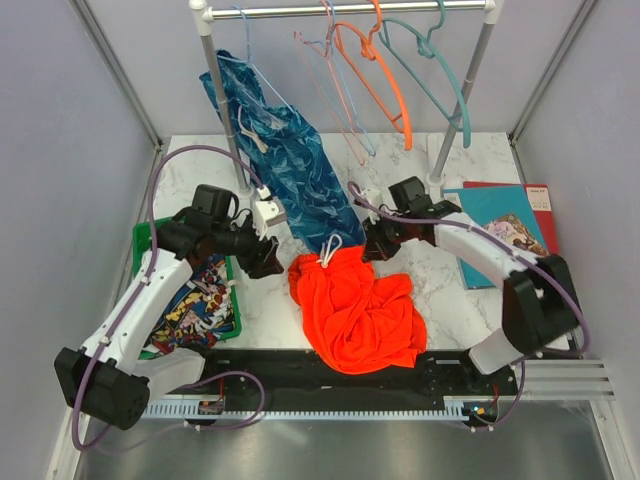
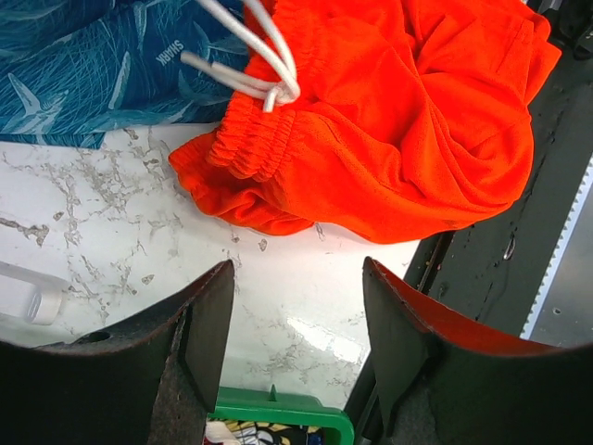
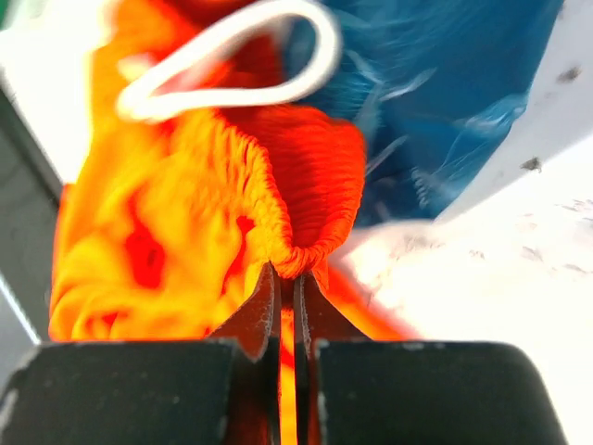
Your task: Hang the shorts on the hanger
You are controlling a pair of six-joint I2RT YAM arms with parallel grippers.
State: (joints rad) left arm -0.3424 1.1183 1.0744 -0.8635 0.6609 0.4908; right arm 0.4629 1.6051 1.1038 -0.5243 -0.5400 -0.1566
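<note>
The orange-red shorts (image 1: 355, 310) lie crumpled on the marble table near its front edge, white drawstring (image 1: 329, 250) at the top. They also show in the left wrist view (image 2: 398, 120) and the right wrist view (image 3: 185, 222). My right gripper (image 1: 375, 247) is shut on the waistband edge of the shorts (image 3: 315, 195), with fabric pinched between the fingertips. My left gripper (image 1: 268, 260) is open and empty just left of the shorts, above bare marble (image 2: 296, 306). The teal hanger (image 1: 440, 80) hangs on the rail at the back right.
A blue patterned garment (image 1: 290, 150) hangs from a pale blue hanger. An orange hanger (image 1: 380, 75) and a pink hanger (image 1: 335, 95) hang on the rail (image 1: 350, 10). A green bin (image 1: 236, 262) with comic-print cloth sits left. Books (image 1: 505, 215) lie right.
</note>
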